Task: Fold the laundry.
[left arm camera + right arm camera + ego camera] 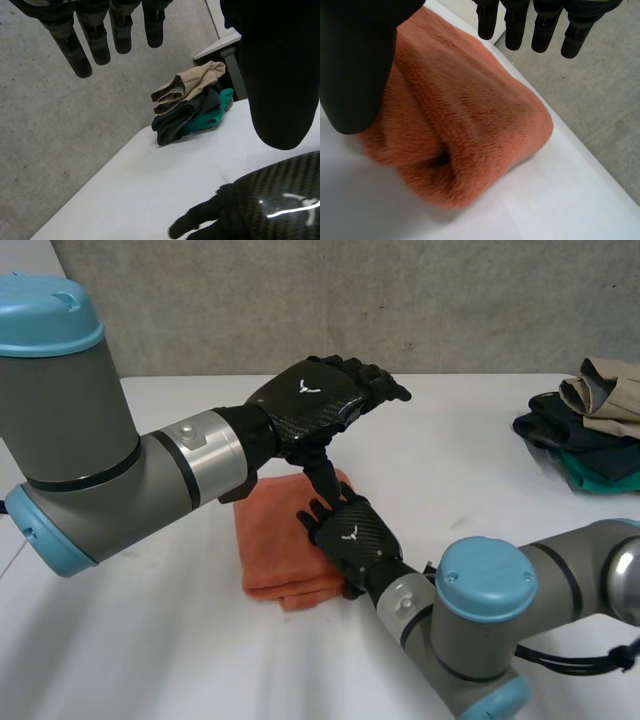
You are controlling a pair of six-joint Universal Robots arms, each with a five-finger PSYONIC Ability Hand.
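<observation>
- Orange towel (275, 540), folded into a thick chunk, lies on the white tabletop (150, 640). It's the only piece of laundry the hands are near.
- The right hand (352, 538) is on the towel's edge on the robot's right side, palm down. Its fingers reach onto the cloth.
- In the right wrist view the towel (470, 125) sits under the palm of the right hand (355, 60). Its rounded, doubled-over end bulges out on the thumb side.
- The fingers (542, 27) there are straight and spread from the thumb, not curled round any cloth. Can't tell how hard it presses, if at all.
- The left hand (315, 400) hangs in the air above the towel's far edge, clear of the cloth. Its thumb points down toward the right hand.
- In its own wrist view the left hand (280, 75) has its fingers (95, 37) straight and well apart from the thumb, with nothing in it.
- The carbon back of the right hand (280, 200) shows just below the left thumb.
- A pile (590, 425) of other clothes sits well off to the right of the towel, near the tabletop's far edge.
- The pile (192, 107) has a tan piece on top, dark ones under it and a teal one at the bottom.
- Beyond the towel, past the tabletop, there's a grey concrete wall (300, 300).
</observation>
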